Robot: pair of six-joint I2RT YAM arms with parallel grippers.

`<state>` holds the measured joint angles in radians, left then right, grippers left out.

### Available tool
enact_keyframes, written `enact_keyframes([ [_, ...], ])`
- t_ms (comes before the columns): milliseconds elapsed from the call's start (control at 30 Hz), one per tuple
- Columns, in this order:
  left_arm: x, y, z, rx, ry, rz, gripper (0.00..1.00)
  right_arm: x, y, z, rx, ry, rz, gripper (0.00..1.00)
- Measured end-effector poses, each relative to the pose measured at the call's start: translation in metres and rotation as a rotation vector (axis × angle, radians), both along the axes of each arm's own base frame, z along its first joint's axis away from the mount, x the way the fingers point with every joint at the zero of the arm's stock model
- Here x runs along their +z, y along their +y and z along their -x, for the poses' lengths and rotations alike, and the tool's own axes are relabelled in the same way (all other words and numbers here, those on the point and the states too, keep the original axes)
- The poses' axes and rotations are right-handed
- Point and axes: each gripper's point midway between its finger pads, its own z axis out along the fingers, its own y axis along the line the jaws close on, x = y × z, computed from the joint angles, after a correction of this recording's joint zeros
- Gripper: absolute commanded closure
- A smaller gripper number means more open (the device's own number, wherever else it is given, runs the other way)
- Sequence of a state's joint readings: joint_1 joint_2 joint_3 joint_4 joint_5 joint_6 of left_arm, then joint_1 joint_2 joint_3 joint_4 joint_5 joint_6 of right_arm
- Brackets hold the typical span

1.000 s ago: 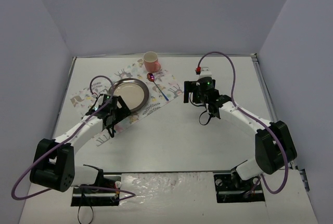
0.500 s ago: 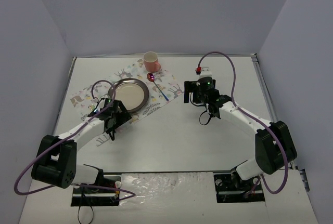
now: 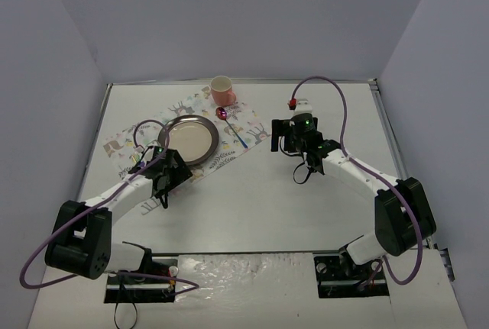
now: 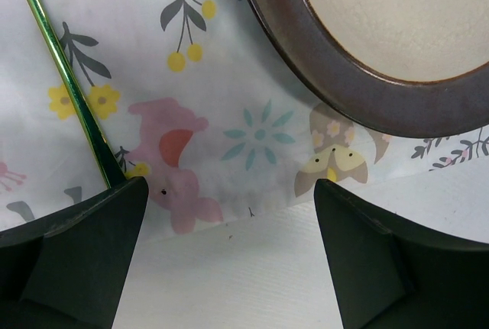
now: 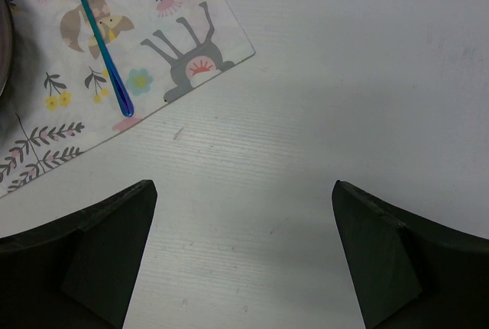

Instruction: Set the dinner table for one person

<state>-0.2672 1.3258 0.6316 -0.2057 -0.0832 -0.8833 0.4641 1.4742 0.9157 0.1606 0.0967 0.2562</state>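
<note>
My left pincer (image 4: 229, 191) is wide open and holds nothing. It hangs low over the near edge of the mat (image 4: 252, 138). The plate (image 4: 344, 62) is just ahead on its right, and a thin green stick (image 4: 61, 77) runs beside one finger. I think I am here to fix that stick.

My right pincer (image 5: 244, 191) is open and empty too, with the spoon (image 5: 103, 46) ahead on its left. The bench (image 3: 252, 199) lies under both pincers. The mat keeps plate, spoon and cup (image 3: 221, 87) together as one eating place.

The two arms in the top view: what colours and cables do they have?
Both the left arm and right arm have white links and black joints. A purple cable loops along each, the right one ending in a red plug. The fingers are dark wedges.
</note>
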Motion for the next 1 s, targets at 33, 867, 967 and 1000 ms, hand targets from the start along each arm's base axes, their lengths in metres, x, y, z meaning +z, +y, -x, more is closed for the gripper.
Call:
enact_keyframes([
  [33, 0.000, 0.001, 0.001, 0.001, 0.000, -0.001, 0.12, 0.000, 0.000, 0.000, 0.000, 0.000, 0.000, 0.04],
  [867, 0.152, 0.018, 0.000, -0.051, -0.200, -0.085, 0.03, -0.018, 0.088, -0.034, 0.328, -0.025, 0.157, 0.02],
  [967, 0.154, 0.026, 0.016, -0.061, -0.181, -0.122, 0.03, -0.036, 0.101, -0.036, 0.374, -0.005, 0.200, 0.01],
  [1000, 0.155, 0.029, 0.020, -0.064, -0.180, -0.133, 0.03, -0.042, 0.105, -0.038, 0.385, 0.000, 0.212, 0.01],
])
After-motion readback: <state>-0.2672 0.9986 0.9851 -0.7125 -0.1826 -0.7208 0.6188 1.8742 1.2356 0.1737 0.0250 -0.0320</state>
